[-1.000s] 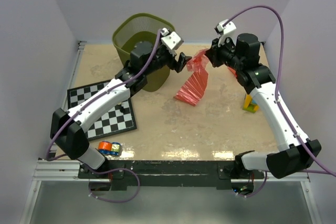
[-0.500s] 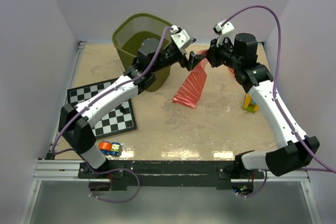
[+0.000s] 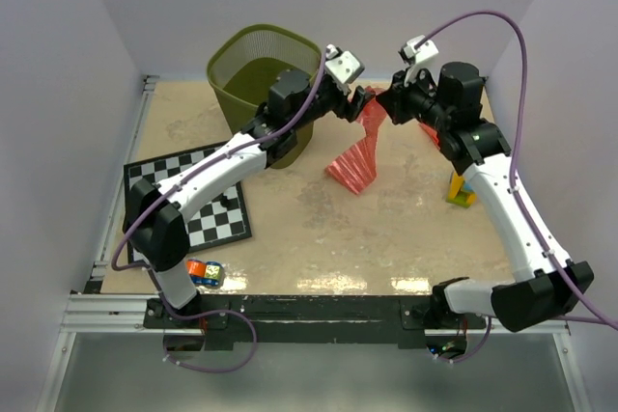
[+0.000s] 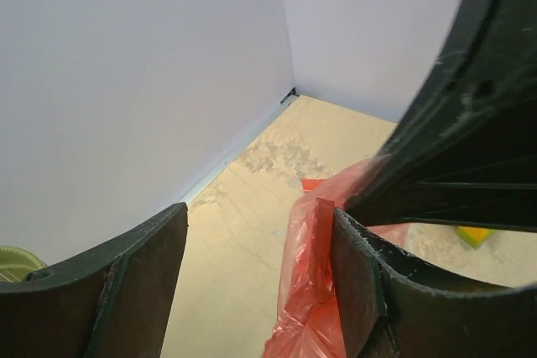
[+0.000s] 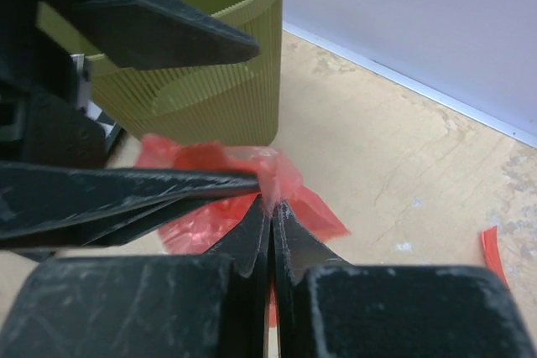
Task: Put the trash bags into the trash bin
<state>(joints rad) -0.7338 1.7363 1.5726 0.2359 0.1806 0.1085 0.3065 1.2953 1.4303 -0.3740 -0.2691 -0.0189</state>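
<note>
Overhead looks down; wrist views share trash bag point(image 4: 307, 291).

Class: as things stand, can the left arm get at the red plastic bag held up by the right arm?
Probably yes: the left fingers stand open beside the thin translucent red plastic bag, pinched by the shut right fingers; nothing shows between them.

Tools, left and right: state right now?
Left tool: open, trash bag in the gap, not clamped.
Right tool: shut on the trash bag.
</note>
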